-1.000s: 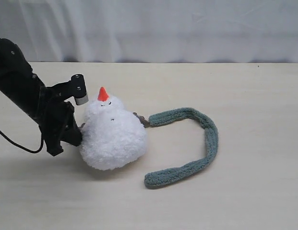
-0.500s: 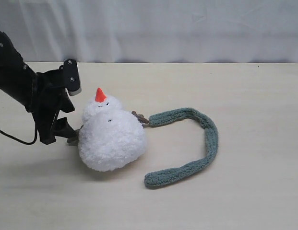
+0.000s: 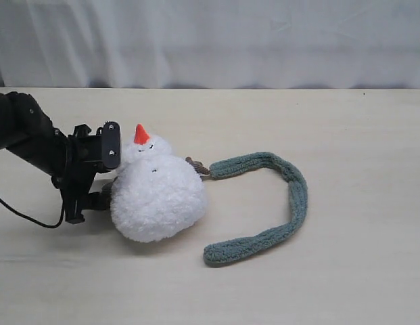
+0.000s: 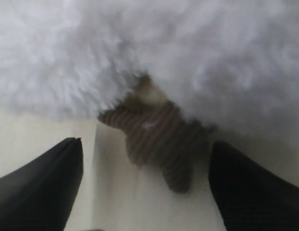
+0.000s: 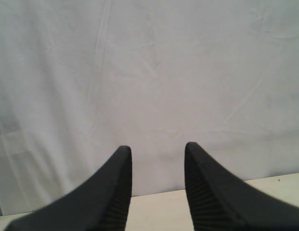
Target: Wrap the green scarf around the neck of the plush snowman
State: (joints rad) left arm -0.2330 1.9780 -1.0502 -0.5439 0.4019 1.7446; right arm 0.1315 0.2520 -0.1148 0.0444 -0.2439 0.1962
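Green scarf (image 3: 291,196) lies loose on the bench (image 3: 345,284) beside the snowman (image 3: 159,200), neck (image 3: 150,161) bare; left tool (image 4: 147,144) gapes around its twig arm (image 4: 163,154). Wrapping all to do.

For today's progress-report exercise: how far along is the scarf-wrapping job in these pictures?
Done: nothing yet. The green scarf lies on the table beside the plush snowman, whose neck is bare. In hand: the left claw, open, straddles a brown twig arm. Left: the whole wrapping.

Left hand (image 3: 103,175) just beside the plush snowman (image 3: 159,196), green scarf (image 3: 295,193) in an arc on its other side.
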